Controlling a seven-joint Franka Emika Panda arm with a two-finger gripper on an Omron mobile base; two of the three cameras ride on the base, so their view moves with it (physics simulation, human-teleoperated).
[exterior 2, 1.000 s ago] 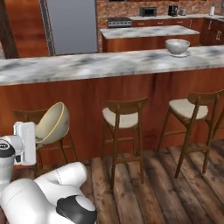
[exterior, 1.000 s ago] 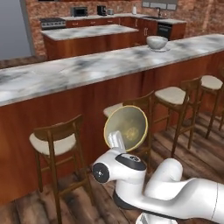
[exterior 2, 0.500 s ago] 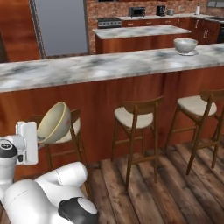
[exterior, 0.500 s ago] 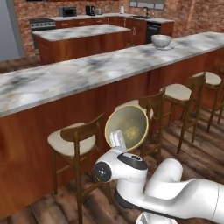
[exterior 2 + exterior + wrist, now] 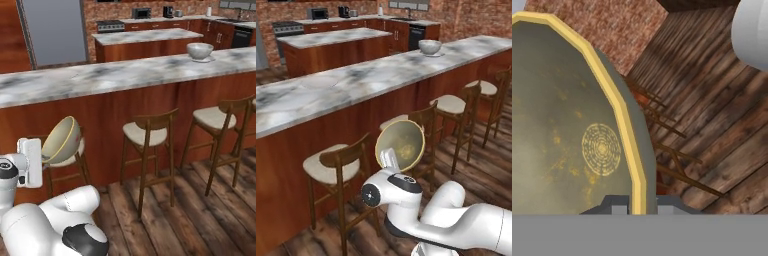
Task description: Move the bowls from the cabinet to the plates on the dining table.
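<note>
Tan bowl (image 5: 401, 145) tilts on edge, its rim clamped in the claw (image 5: 387, 159), low beside the stools (image 5: 336, 167); a pale bowl (image 5: 430, 46) sits on the marble counter (image 5: 351, 85).

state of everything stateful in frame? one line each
tan bowl: held on edge by its rim, off every surface, low in front of the stools
tool: shut on the tan bowl's rim
pale bowl: upright on a plate on the dining table
plate: flat on the table, under the pale bowl
stools: upright along the table, seats free
</note>
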